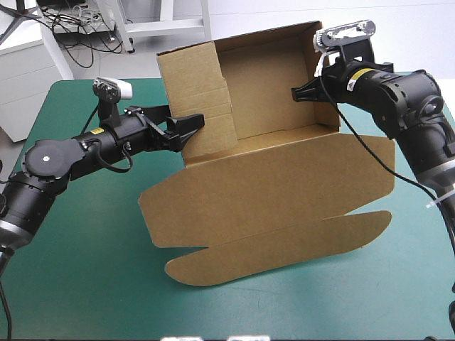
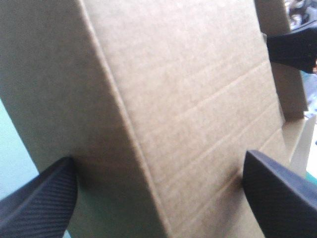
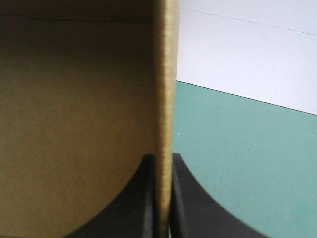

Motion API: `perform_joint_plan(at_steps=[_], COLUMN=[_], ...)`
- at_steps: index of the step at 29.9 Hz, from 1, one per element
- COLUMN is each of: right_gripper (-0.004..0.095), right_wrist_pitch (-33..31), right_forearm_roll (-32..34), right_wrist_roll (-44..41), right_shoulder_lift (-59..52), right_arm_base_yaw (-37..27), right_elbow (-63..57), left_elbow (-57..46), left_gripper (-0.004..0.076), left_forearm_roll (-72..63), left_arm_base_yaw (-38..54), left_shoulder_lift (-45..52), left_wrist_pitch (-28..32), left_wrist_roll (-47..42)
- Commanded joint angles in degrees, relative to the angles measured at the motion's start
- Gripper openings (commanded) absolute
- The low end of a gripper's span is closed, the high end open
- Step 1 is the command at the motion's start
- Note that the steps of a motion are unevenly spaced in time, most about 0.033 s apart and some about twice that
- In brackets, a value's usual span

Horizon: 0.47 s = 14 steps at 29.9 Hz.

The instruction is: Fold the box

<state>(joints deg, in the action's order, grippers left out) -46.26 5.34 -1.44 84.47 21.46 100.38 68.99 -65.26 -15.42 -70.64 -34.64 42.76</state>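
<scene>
The brown box [image 1: 270, 177] stands in the middle of the table with its back and side walls raised. Its lid is tilted up toward the front, ending in a rounded flap [image 1: 284, 249]. My left gripper [image 1: 188, 128] is open, its fingers astride the outer corner of the left wall [image 2: 173, 99], one finger [image 2: 39, 203] on each face. My right gripper [image 1: 300, 92] is shut on the box, pinching the right wall's upper edge [image 3: 166, 74] between its fingers [image 3: 162, 163]. The other gripper's finger [image 2: 292, 47] shows beyond the wall in the left wrist view.
The teal-green cover [image 1: 85, 270] shows to the left of the box and in front of it. It also runs outside the right wall [image 3: 247, 148]. The lid's flap reaches close to the table's front edge.
</scene>
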Motion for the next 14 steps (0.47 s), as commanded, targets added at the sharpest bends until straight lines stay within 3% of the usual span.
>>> perform_joint_plan(at_steps=[1, 7, 14], right_gripper=[-0.0014, -0.0014, -0.0014], right_wrist_pitch=[5.6, 6.6, 7.3], right_forearm_roll=[-0.8, -0.8, -0.9], right_wrist_roll=[-0.4, -1.3, -4.8], right_shoulder_lift=[-1.9, -1.2, 0.0], right_arm_base_yaw=[0.5, 0.6, 0.6], right_elbow=[1.4, 1.4, 1.4], left_elbow=[6.9, 15.3, 20.0], left_gripper=[0.0613, 0.0580, 0.0580], left_forearm_roll=[15.3, 42.8, 71.2], left_arm_base_yaw=[-4.3, -9.4, -14.9], left_shoulder_lift=[0.1, -4.8, -9.6], left_wrist_pitch=[5.5, 0.2, 0.0], left_wrist_roll=[-16.1, -39.4, -67.3])
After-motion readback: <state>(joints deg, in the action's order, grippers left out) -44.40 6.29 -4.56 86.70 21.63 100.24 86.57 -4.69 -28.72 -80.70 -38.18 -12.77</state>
